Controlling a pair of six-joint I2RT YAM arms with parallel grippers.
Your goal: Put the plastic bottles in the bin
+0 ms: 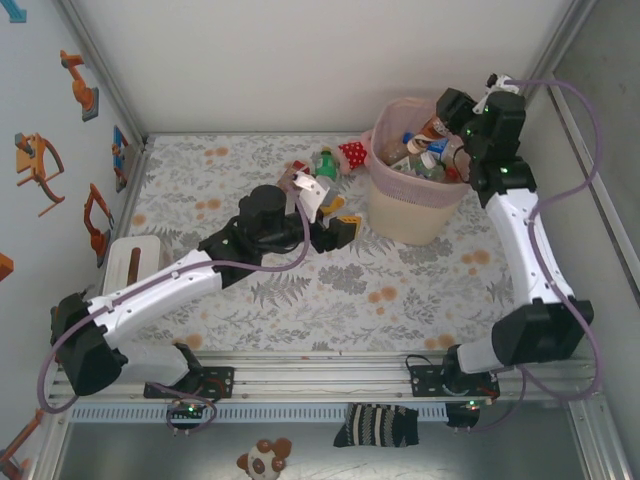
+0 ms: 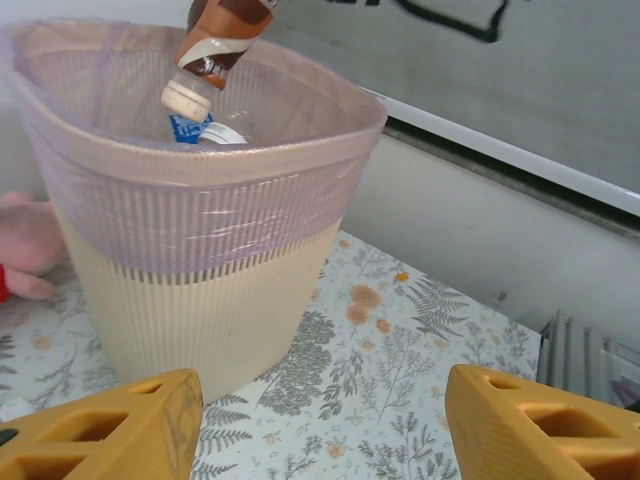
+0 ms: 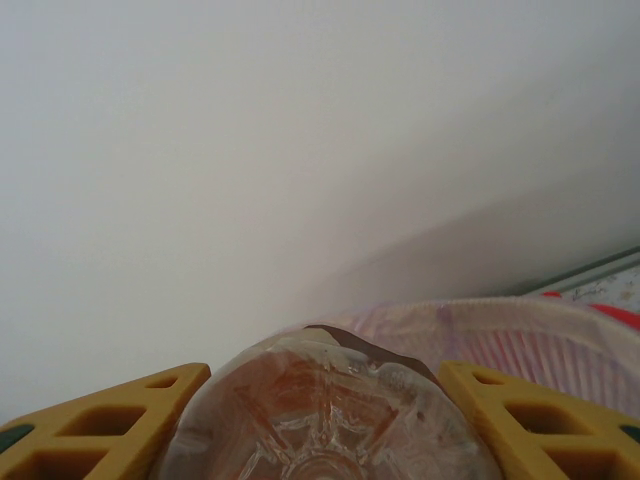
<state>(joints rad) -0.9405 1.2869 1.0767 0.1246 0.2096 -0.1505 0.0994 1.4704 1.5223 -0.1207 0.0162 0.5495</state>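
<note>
- Brown bottle (image 2: 215, 50) clamped in right gripper (image 3: 320, 400), bin (image 2: 200, 220) beneath; off-centre release could bounce it out
- Left gripper (image 2: 322, 390) fingers apart, empty, bin just ahead; may nudge it

Above the bin (image 2: 200, 230) — brown bottle (image 2: 215, 45)

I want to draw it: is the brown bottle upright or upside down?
Upside down: the brown bottle hangs cap-down over the bin.

bottle (image 2: 215, 45) above bin (image 2: 200, 230); others (image 1: 425, 155) inside; loose bottle (image 1: 326, 162) left of it
</note>
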